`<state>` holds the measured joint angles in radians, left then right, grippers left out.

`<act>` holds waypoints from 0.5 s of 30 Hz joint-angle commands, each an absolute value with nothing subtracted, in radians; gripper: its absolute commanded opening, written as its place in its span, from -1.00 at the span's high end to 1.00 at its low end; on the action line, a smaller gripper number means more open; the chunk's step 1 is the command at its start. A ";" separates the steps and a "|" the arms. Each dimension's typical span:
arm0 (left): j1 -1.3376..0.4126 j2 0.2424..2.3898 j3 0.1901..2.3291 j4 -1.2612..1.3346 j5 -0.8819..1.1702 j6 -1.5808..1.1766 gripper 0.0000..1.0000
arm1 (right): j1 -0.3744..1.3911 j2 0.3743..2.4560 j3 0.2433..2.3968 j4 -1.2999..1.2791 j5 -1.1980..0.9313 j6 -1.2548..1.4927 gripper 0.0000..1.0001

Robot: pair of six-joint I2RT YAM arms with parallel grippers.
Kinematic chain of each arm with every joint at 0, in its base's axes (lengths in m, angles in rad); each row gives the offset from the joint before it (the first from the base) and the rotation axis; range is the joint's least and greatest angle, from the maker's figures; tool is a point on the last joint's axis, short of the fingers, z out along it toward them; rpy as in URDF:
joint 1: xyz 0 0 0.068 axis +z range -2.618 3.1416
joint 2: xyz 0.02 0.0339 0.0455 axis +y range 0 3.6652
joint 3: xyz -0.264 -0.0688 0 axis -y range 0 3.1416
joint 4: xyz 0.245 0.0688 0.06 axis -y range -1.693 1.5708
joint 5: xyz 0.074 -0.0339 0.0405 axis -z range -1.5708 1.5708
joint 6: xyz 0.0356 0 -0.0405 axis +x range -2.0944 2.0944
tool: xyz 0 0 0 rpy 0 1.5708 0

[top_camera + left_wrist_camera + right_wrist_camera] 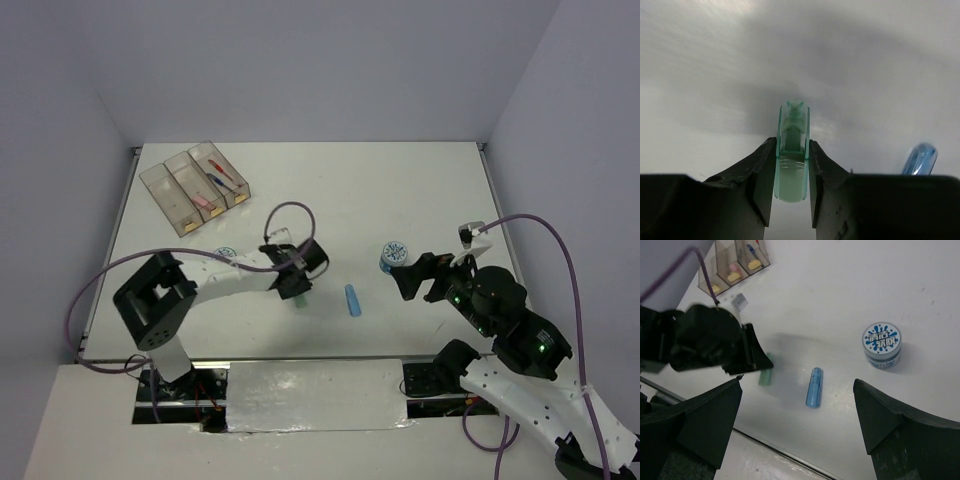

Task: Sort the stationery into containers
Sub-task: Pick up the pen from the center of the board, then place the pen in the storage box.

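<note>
The left end effector is clamped on the green bar, with one pad against each long side. The bar lies flat on the surface near the front edge. Its long axis is in line with the fingers and runs away from the wrist camera. The blue bar lies near it, roughly parallel.

The right end effector stands wide apart and holds nothing. It is close to the round tub, whose blue-white top label carries characters too small to read. The yellowish labels on the containers are also unreadable.
</note>
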<state>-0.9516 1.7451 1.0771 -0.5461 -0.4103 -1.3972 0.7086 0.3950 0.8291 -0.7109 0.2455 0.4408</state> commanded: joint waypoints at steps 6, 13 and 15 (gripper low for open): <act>-0.474 1.474 1.196 -0.434 -0.529 -0.910 1.00 | 0.707 0.428 0.795 -0.588 0.158 0.400 -0.99; -0.178 1.755 1.517 -0.353 -0.485 -0.704 1.00 | 0.707 0.517 0.752 -0.469 0.057 0.364 -0.99; -0.098 1.851 1.639 -0.357 -0.448 -0.686 1.00 | 0.707 0.535 0.742 -0.450 0.040 0.350 -0.99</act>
